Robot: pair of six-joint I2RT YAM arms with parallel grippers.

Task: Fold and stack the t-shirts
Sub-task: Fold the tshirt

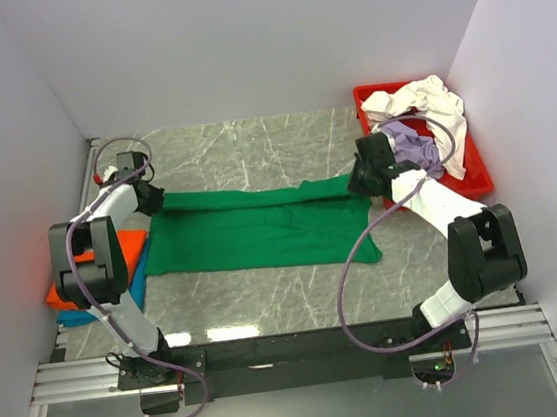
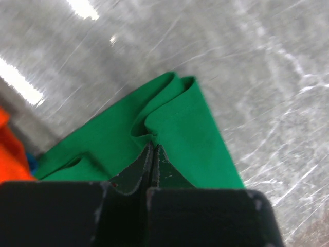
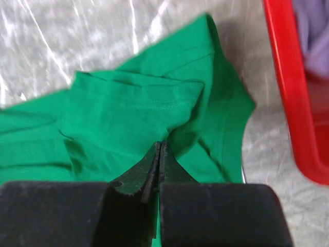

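The bright green t-shirt (image 1: 260,226) lies spread across the middle of the marble table, its far edge lifted between both grippers. My left gripper (image 1: 151,200) is shut on the shirt's far left corner (image 2: 169,118). My right gripper (image 1: 363,177) is shut on the far right corner (image 3: 154,110). The orange t-shirt (image 1: 85,273) lies folded on the teal one (image 1: 138,280) at the left edge. The cream-white t-shirt (image 1: 417,102) and the lavender one (image 1: 414,145) lie crumpled in the red tray (image 1: 476,178).
The red tray stands at the back right, close to my right gripper; its rim shows in the right wrist view (image 3: 288,87). White walls close in on three sides. Bare marble lies behind and in front of the green shirt.
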